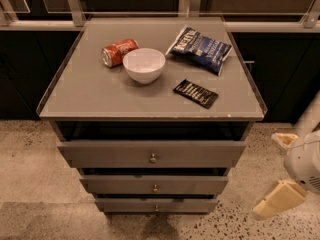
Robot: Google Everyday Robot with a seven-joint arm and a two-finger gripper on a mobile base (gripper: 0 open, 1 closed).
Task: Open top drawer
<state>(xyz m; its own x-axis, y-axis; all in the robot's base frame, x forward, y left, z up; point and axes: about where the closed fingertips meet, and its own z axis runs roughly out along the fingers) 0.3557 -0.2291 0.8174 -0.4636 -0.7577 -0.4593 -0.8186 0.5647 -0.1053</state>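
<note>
The top drawer (pixel 110 154) is the widest grey front of three, just under the cabinet's tabletop, with a small round metal knob (pixel 153 158) at its centre. A dark gap shows above it. My gripper (pixel 281 171) is at the lower right edge of the view, over the floor, right of the cabinet and apart from it. Its two cream fingers (pixel 278 201) are spread apart with nothing between them. The gripper is roughly level with the tabletop and well to the right of the knob.
On the cabinet's top (pixel 85 94) lie a red can (pixel 119 52), a white bowl (pixel 144 65), a blue chip bag (pixel 201 45) and a small black packet (pixel 195 93). Two narrower drawers (pixel 115 185) sit below. Speckled floor (pixel 30 159) surrounds the cabinet; dark cabinets stand behind.
</note>
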